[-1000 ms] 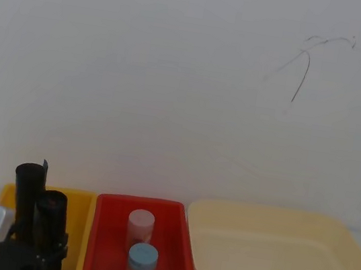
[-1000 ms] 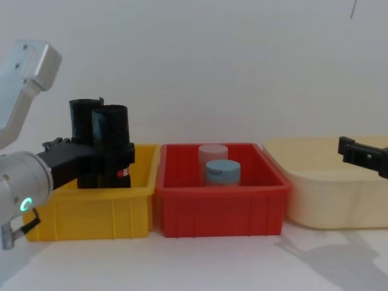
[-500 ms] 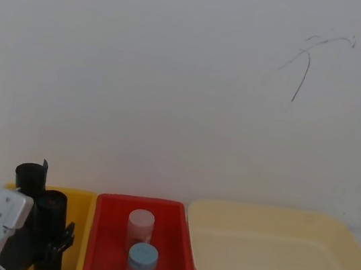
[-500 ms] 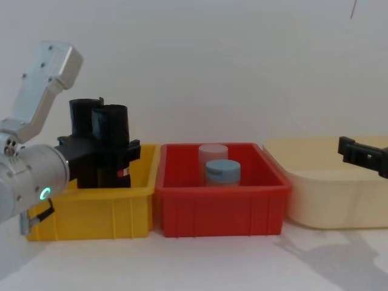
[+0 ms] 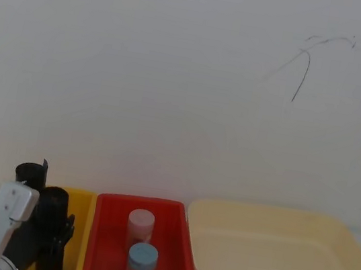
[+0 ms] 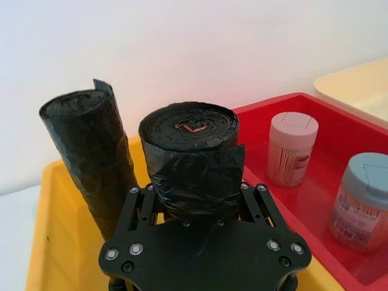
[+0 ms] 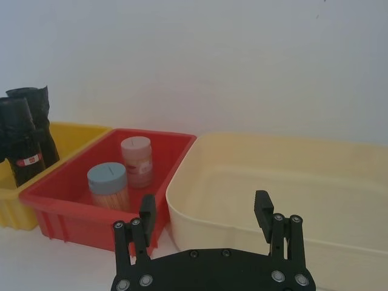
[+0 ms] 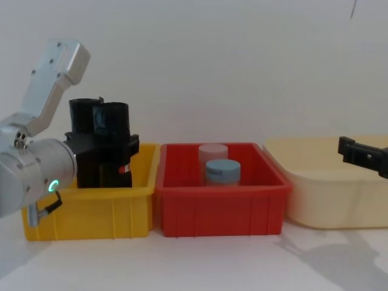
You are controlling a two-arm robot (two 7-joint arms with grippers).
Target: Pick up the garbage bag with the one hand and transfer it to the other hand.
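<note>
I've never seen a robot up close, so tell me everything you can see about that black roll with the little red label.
The garbage bag is a tightly wound roll of crinkly black plastic, its spiral end facing up and a small red-and-white label low on its side. It stands upright in the yellow bin, close beside a plainer black roll. The left gripper straddles it.

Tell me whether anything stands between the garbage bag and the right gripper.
The red bin with its two jars sits low between the garbage bag and the right gripper; above the jars, nothing visible blocks the way.
</note>
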